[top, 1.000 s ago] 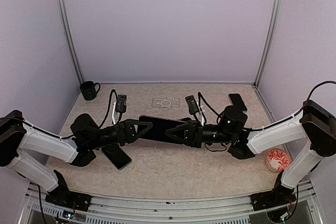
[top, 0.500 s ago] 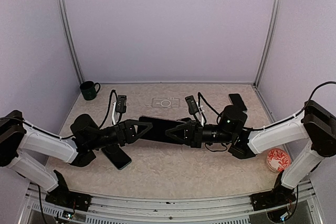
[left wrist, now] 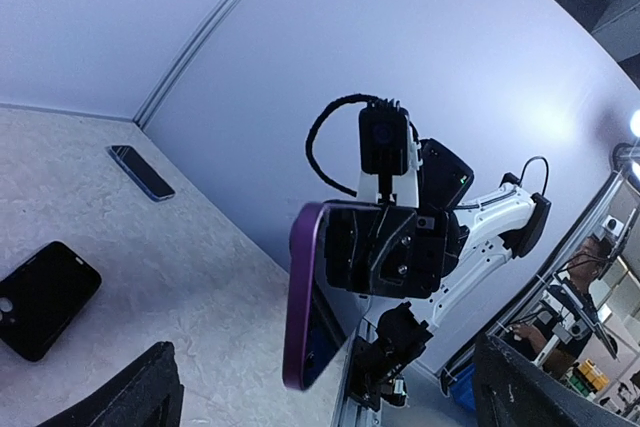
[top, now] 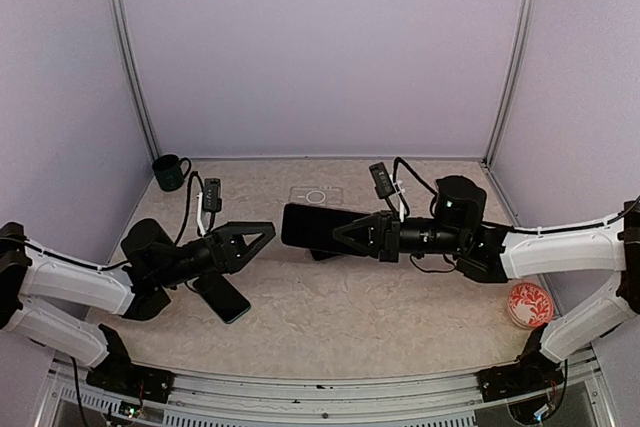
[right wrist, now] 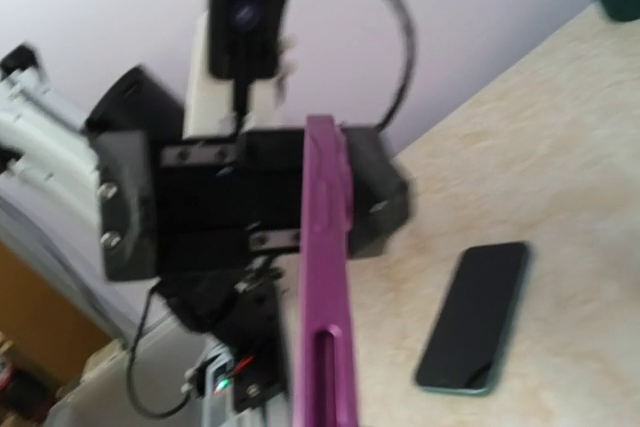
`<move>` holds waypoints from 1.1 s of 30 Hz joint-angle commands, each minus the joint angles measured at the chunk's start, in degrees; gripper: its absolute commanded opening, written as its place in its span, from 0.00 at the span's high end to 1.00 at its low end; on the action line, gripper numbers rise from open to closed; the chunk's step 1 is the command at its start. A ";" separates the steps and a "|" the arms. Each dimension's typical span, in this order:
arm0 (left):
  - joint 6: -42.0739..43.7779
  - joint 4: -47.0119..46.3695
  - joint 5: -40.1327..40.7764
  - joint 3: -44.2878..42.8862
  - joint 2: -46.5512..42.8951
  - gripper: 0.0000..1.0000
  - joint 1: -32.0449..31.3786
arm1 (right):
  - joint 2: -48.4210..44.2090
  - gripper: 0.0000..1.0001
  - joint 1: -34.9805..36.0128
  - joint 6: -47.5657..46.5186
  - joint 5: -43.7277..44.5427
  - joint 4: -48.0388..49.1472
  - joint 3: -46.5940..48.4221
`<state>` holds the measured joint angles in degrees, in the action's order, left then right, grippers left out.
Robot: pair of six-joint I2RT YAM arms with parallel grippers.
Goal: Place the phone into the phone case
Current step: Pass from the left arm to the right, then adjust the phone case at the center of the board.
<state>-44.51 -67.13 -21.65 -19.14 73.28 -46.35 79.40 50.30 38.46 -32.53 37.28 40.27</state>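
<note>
My right gripper (top: 342,234) is shut on one end of a purple phone case (top: 308,227) and holds it above the middle of the table. The case shows a dark glossy face, which looks like the phone seated in it. In the left wrist view the purple phone case (left wrist: 303,297) hangs edge-on from the right gripper (left wrist: 385,247). In the right wrist view its purple side (right wrist: 326,277) runs down the middle. My left gripper (top: 258,247) stands open, left of the case and apart from it, with its fingers (left wrist: 140,397) wide at the frame's bottom.
A bare dark phone (top: 222,297) lies on the table under the left arm and shows as the phone (right wrist: 475,317) in the right wrist view. A clear case (top: 316,195), a black case (left wrist: 45,297) and another phone (left wrist: 140,172) lie further back. A green mug (top: 170,171) stands back left, a red dish (top: 530,304) front right.
Both grippers held the case's ends before. My left gripper has opened and drawn back to the left. The right gripper has lifted the case and carried it slightly right and back.
</note>
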 commanded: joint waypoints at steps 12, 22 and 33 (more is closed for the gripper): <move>3.68 14.79 11.15 0.06 -4.75 0.01 0.91 | -6.10 1.00 -5.75 -6.69 20.15 -31.64 8.96; 3.60 15.79 12.35 0.20 -5.32 0.01 1.08 | 0.56 1.00 -11.53 -5.75 14.82 -39.74 15.35; 3.29 16.80 12.73 0.50 -5.04 0.01 1.08 | 13.16 1.00 -14.78 -5.84 6.62 -47.10 24.00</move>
<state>-41.89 -50.92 -9.72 -18.68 68.84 -45.67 90.54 35.86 33.69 -21.37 -7.66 59.35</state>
